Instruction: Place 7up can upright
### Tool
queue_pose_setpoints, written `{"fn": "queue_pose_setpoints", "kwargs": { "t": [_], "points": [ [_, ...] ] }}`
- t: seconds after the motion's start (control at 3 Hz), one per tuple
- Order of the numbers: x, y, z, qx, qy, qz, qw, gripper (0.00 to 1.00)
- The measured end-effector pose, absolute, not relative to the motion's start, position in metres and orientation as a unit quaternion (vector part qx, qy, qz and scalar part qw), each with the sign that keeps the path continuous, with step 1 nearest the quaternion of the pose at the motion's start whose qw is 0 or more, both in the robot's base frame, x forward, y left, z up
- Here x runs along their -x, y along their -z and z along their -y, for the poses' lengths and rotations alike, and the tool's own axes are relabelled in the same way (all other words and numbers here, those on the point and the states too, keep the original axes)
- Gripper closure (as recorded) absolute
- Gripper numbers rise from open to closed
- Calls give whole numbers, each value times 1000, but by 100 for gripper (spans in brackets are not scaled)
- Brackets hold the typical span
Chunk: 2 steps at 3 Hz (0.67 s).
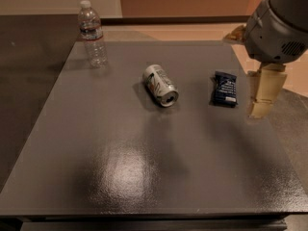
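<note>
The 7up can [160,84] lies on its side near the middle of the bench [144,172]. Its shiny end faces me and a little to the right, and its body angles away towards the back left. Nothing touches it, so I'd say the job has hardly begun: the can must be grasped, tipped onto its end and let go, and none of that is done.

Behind it, towards the far left corner, a clear water bottle [93,35] stands upright, well apart from the can. To the can's right a flat dark blue snack packet [224,88] lies on the bench, between the can and the robot's arm.

The arm [279,23] comes in from the upper right, its bulky grey housing hanging above the bench's right edge. The gripper [262,102] points downward below it, just beyond the snack packet and well off from the can. It has hold of nothing from the bench. It is fully open.
</note>
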<state>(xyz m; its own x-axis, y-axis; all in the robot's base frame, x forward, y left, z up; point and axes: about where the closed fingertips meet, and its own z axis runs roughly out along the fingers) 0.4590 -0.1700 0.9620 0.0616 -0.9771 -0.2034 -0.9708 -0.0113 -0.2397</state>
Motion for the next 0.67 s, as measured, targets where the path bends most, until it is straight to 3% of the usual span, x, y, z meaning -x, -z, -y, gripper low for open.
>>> {"fn": "queue_pose_setpoints", "kwargs": {
  "t": [0.67],
  "points": [
    [-478,-964,104,837,-11,-514,185,0]
  ]
}}
